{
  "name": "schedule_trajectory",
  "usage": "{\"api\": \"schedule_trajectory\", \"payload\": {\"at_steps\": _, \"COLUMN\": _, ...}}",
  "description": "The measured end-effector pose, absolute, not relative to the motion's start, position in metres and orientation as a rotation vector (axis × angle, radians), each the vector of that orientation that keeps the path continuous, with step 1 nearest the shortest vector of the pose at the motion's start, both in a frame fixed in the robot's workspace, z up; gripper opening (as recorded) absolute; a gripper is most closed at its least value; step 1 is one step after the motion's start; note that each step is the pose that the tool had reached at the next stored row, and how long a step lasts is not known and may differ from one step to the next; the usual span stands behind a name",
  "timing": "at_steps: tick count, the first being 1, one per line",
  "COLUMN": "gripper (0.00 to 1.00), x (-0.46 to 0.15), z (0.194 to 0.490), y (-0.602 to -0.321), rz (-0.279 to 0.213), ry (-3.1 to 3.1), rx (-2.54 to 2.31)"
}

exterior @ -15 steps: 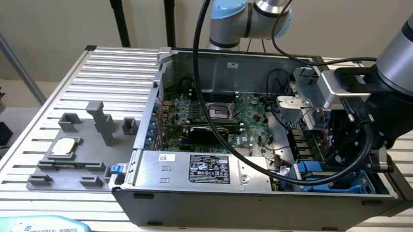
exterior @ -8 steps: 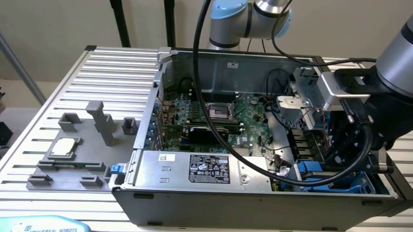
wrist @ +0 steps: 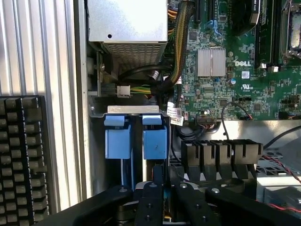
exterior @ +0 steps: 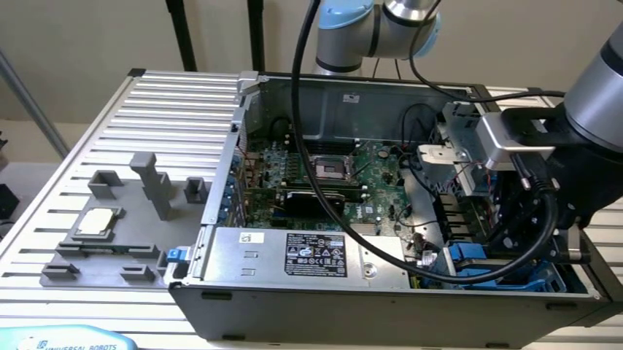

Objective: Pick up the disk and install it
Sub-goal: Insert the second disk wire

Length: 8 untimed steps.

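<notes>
Pincer (wrist: 163,200) over disk (wrist: 154,143); "DELL" motherboard (wrist: 235,70).

The disk (wrist: 154,143) stands on edge in the drive bay at the lower centre of the wrist view, its blue plastic carrier facing up with a square tab and a smaller clip above it. In the exterior view its blue carrier (exterior: 474,255) shows at the case's lower right corner.

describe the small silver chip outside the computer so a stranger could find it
Start at the open computer case, then look to the grey fixture tray on the slatted table toward the exterior view's left. The square silver chip lies flat there, the one shiny thing among matte grey blocks.
</notes>
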State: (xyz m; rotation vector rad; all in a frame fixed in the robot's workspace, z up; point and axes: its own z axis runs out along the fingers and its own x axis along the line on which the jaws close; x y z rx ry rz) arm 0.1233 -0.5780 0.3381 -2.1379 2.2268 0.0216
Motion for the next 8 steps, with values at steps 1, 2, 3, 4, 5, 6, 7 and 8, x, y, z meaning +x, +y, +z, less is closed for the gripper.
{"api": "schedule_trajectory", "payload": {"at_steps": 1, "gripper": 0.16, "x": 0.1233, "z": 0.3377, "y": -0.578, "rz": 0.021, "ry": 2.227, "rx": -2.138}}
{"api": "schedule_trajectory", "payload": {"at_steps": 2, "gripper": 0.16, "x": 0.1233, "z": 0.3375, "y": -0.5781, "rz": 0.021, "ry": 2.227, "rx": -2.138}}
{"api": "schedule_trajectory", "payload": {"at_steps": 3, "gripper": 0.16, "x": 0.1233, "z": 0.3374, "y": -0.5781, "rz": 0.022, "ry": 2.227, "rx": -2.138}}
{"api": "schedule_trajectory", "payload": {"at_steps": 4, "gripper": 0.16, "x": 0.1233, "z": 0.3372, "y": -0.5781, "rz": 0.022, "ry": 2.227, "rx": -2.138}}
{"api": "schedule_trajectory", "payload": {"at_steps": 5, "gripper": 0.17, "x": 0.1234, "z": 0.3369, "y": -0.5781, "rz": 0.023, "ry": 2.226, "rx": -2.137}}
{"api": "schedule_trajectory", "payload": {"at_steps": 6, "gripper": 0.17, "x": 0.1234, "z": 0.3381, "y": -0.5781, "rz": 0.024, "ry": 2.226, "rx": -2.137}}
{"api": "schedule_trajectory", "payload": {"at_steps": 7, "gripper": 0.17, "x": 0.1233, "z": 0.3403, "y": -0.578, "rz": 0.023, "ry": 2.226, "rx": -2.137}}
{"api": "schedule_trajectory", "payload": {"at_steps": 8, "gripper": 0.24, "x": 0.1228, "z": 0.3435, "y": -0.5781, "rz": 0.022, "ry": 2.226, "rx": -2.138}}
